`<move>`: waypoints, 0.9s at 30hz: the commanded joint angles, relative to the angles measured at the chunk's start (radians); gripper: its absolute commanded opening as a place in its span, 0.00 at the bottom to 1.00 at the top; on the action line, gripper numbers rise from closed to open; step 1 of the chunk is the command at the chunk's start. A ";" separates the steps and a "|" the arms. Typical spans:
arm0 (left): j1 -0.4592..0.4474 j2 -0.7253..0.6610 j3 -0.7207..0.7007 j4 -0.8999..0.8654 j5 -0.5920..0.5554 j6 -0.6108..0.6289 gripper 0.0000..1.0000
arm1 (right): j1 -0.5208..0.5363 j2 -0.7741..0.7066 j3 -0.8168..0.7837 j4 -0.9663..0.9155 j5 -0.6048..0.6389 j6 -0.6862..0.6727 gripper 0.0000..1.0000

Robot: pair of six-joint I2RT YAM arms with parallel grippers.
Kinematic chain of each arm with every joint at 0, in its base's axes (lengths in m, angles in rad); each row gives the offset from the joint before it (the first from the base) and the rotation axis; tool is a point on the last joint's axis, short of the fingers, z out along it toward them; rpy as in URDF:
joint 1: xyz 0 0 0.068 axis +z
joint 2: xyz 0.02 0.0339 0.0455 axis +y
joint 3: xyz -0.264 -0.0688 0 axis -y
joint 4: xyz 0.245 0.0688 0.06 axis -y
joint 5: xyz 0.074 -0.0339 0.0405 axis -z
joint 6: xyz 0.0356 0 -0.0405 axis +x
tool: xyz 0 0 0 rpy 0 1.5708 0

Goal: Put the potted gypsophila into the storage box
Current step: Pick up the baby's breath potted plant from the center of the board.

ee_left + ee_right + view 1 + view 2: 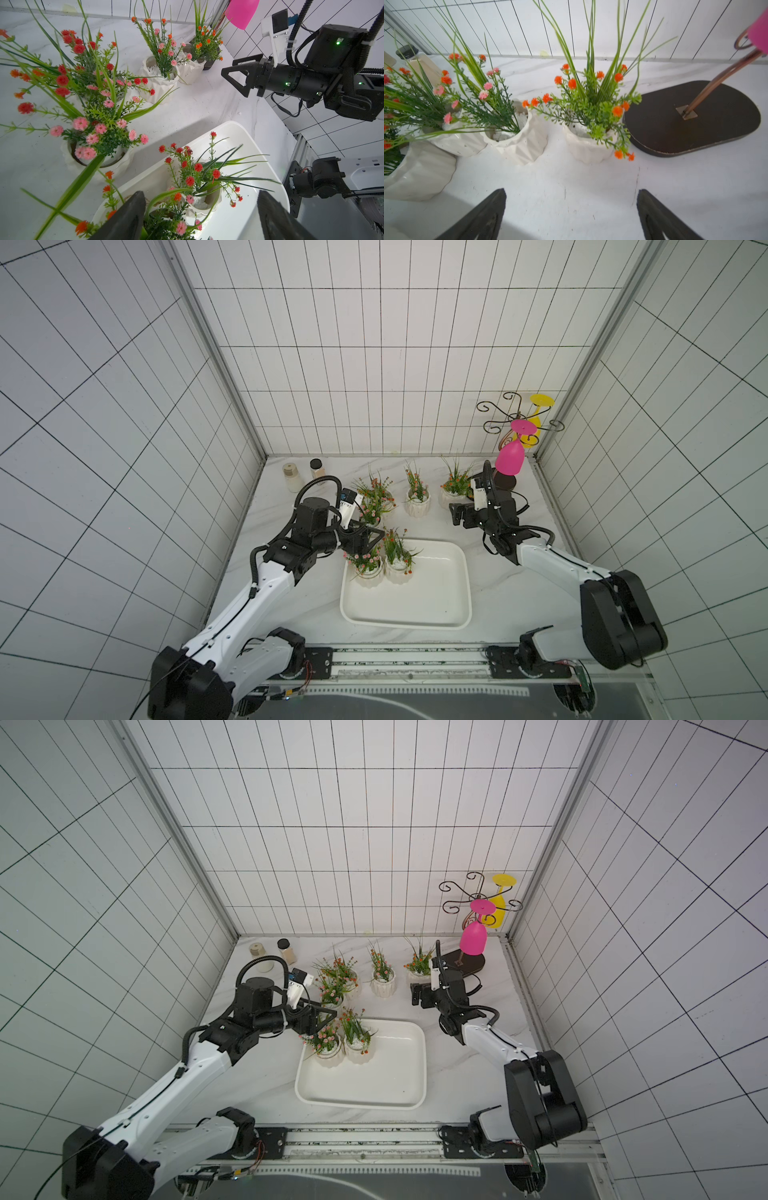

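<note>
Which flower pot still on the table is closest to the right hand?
The orange-flowered pot beside the dark oval rack base, straight ahead of the open right hand; its pink-flowered neighbour stands off to the side.

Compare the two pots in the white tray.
The corner pot blooms pink; the inner pot blooms red and throws longer blades. The corner pot sits at the storage box's far left corner, below the left gripper; the inner pot stands next along the far rim. Both are white, ribbed and upright.
</note>
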 commanded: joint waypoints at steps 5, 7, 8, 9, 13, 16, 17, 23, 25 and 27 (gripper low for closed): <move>0.006 -0.004 -0.008 0.029 0.016 0.000 0.84 | -0.013 0.145 0.050 0.113 0.009 -0.073 0.99; 0.008 -0.003 -0.009 0.029 0.017 0.000 0.84 | -0.015 0.170 0.060 0.135 0.010 -0.073 0.99; 0.009 -0.004 -0.010 0.029 0.017 0.000 0.84 | -0.016 0.183 0.062 0.150 0.010 -0.074 0.99; 0.009 -0.004 -0.010 0.030 0.019 -0.001 0.84 | -0.017 0.194 0.068 0.160 0.008 -0.076 0.99; 0.012 -0.004 -0.008 0.028 0.020 0.003 0.84 | -0.023 0.254 0.106 0.181 0.004 -0.081 0.99; 0.014 -0.003 -0.006 0.021 0.017 0.009 0.84 | -0.027 0.293 0.128 0.207 -0.005 -0.081 0.99; 0.015 -0.004 -0.007 0.019 0.014 0.009 0.84 | -0.029 0.305 0.136 0.213 -0.008 -0.081 0.99; 0.017 0.003 -0.005 0.018 0.012 0.010 0.84 | -0.035 0.364 0.188 0.252 -0.019 -0.081 0.99; 0.017 0.005 -0.004 0.018 0.012 0.011 0.84 | -0.037 0.385 0.209 0.257 -0.018 -0.081 0.99; 0.017 0.006 -0.004 0.018 0.012 0.010 0.84 | -0.039 0.405 0.228 0.260 -0.022 -0.079 0.99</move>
